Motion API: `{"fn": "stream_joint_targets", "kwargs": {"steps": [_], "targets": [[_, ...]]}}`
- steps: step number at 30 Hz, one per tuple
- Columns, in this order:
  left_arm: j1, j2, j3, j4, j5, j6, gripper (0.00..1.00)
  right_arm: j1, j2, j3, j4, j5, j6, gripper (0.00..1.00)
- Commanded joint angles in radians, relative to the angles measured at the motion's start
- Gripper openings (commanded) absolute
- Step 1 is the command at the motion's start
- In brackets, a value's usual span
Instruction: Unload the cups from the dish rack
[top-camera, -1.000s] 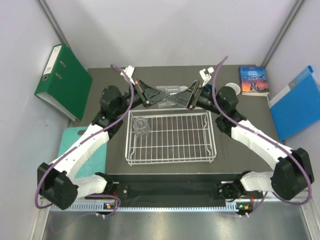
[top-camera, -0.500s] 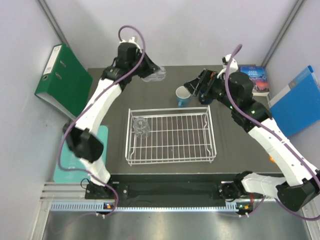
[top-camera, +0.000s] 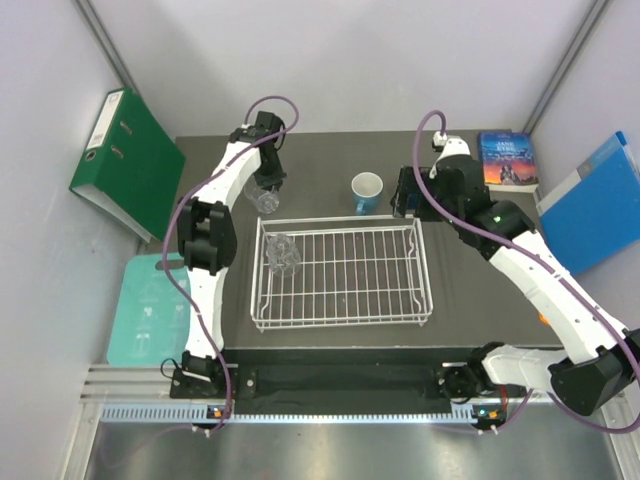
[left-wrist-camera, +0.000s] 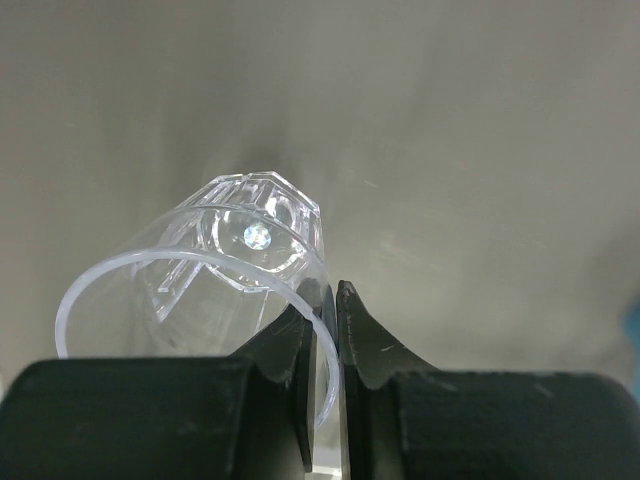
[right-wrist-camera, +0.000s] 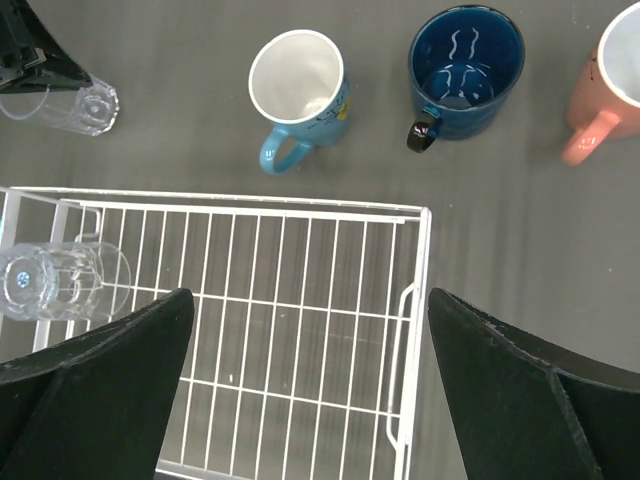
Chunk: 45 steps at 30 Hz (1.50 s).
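My left gripper (left-wrist-camera: 335, 300) is shut on the rim of a clear glass tumbler (left-wrist-camera: 215, 260), one finger inside and one outside. It holds the tumbler (top-camera: 265, 198) tilted low over the table, just behind the dish rack's (top-camera: 340, 272) back left corner. A second tumbler (right-wrist-camera: 60, 280) lies in the rack's left end. A light blue mug (right-wrist-camera: 297, 85), a dark blue mug (right-wrist-camera: 465, 65) and a salmon-pink mug (right-wrist-camera: 610, 80) stand on the table behind the rack. My right gripper (right-wrist-camera: 308, 295) hangs open and empty above the rack's back right part.
A green binder (top-camera: 125, 160) leans at the left wall. A book (top-camera: 508, 158) and a blue folder (top-camera: 595, 205) lie at the right. A teal board (top-camera: 150, 310) sits left of the table.
My left arm has swung down from the back, bringing the tumbler low beside the rack's back left corner. My right gripper has drawn back from the light blue mug, which stays on the table.
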Motion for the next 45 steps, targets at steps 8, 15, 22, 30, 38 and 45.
{"fn": "stream_joint_targets", "kwargs": {"steps": [8,15,22,30,38,45], "targets": [[-0.038,0.041,0.078,-0.001,-0.081,0.06,0.0,0.0,0.008,-0.034,0.001,-0.005,-0.037,1.0],[-0.075,0.05,0.072,-0.015,-0.159,0.074,0.0,0.0,0.031,-0.043,0.013,-0.024,-0.026,1.0],[-0.074,0.056,0.057,-0.001,-0.112,0.081,0.0,0.0,0.031,-0.046,0.015,-0.031,-0.025,1.0],[-0.072,0.102,0.061,-0.019,-0.084,0.077,0.02,-0.001,0.016,-0.06,0.006,-0.033,-0.023,1.0],[-0.072,0.061,0.039,0.008,-0.101,0.057,0.47,0.0,-0.002,-0.072,0.004,-0.027,-0.026,1.0],[-0.074,-0.219,-0.082,0.248,-0.116,-0.014,0.99,0.0,-0.027,-0.08,0.03,-0.048,-0.042,0.99]]}}
